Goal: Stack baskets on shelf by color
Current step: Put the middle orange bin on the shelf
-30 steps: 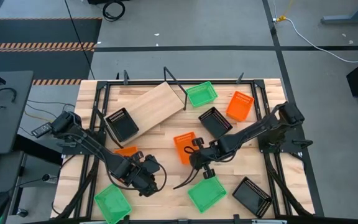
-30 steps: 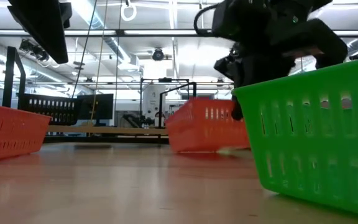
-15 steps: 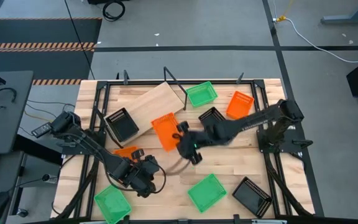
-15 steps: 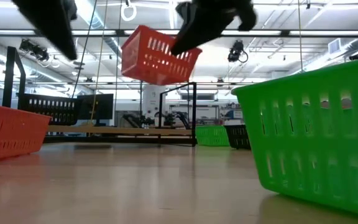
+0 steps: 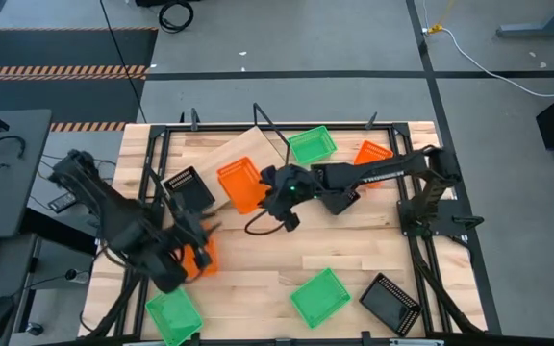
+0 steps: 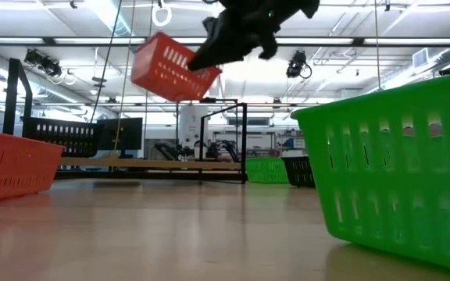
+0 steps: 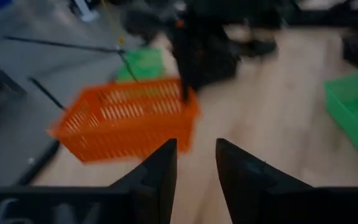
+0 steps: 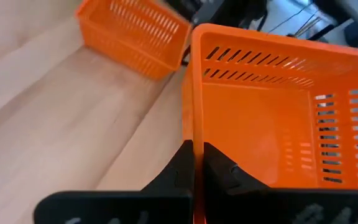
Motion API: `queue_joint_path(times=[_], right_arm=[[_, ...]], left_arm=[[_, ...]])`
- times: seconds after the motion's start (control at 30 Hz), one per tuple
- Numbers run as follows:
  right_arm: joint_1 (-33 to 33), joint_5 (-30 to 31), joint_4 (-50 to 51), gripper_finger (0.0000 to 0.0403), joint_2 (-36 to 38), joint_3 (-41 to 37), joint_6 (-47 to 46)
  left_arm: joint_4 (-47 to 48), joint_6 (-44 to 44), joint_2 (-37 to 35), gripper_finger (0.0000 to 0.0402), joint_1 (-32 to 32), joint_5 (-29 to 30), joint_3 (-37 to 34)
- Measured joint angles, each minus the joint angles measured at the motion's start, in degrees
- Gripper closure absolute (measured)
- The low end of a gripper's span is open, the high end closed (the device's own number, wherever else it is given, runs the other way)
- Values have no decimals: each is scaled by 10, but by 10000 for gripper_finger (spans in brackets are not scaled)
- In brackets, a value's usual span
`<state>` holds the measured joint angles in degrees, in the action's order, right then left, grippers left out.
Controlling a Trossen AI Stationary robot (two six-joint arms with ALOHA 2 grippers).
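Note:
My right gripper (image 5: 269,189) is shut on an orange basket (image 5: 239,185), high in the air over the near end of the slanted wooden shelf (image 5: 248,152). In the low view that basket (image 6: 174,66) hangs tilted. My left gripper (image 7: 195,163) is open with nothing between its fingers. It stands raised at the table's left (image 5: 188,240), above a second orange basket (image 5: 200,259) that rests on its base on the table. A third orange basket (image 5: 373,154) sits at the far right, half under my right arm. My right gripper holds the orange basket by one side wall at its rim (image 8: 193,134), one finger inside (image 8: 222,171) and one outside (image 8: 180,167). The fingers come slanting down from the table's right. The basket is lifted clear and tilted.
Green baskets stand at the far side (image 5: 313,144), near left (image 5: 173,315) and near middle (image 5: 319,296). Black baskets sit at the left (image 5: 188,190), under my right arm (image 5: 330,187) and near right (image 5: 390,303). The shelf's black rails (image 5: 269,130) stick up.
My right gripper has lifted the orange basket off the table's middle and carried it up and toward the far left, to the shelf's near end. The basket has tipped on the way. My left arm has risen and swung back toward the table's left edge, turning its wrist.

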<state>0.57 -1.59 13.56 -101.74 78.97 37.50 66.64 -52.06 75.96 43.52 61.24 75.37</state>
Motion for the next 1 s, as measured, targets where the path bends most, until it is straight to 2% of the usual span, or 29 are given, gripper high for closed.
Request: queue_joint_path(times=[0.27, 0.43, 0.67, 1.0], right_arm=[[-48, 0, 10, 395, -89, 74, 2], [-75, -50, 63, 395, -155, 169, 19], [-103, -60, 170, 395, -239, 293, 58], [-131, -101, 174, 395, -267, 312, 68]], left_arm=[[-1, 93, -66, 283, -51, 42, 0], [-8, 136, -78, 283, -76, 45, 0], [-8, 113, -85, 283, -89, 14, 0], [-17, 92, -85, 283, -95, 8, 0]])
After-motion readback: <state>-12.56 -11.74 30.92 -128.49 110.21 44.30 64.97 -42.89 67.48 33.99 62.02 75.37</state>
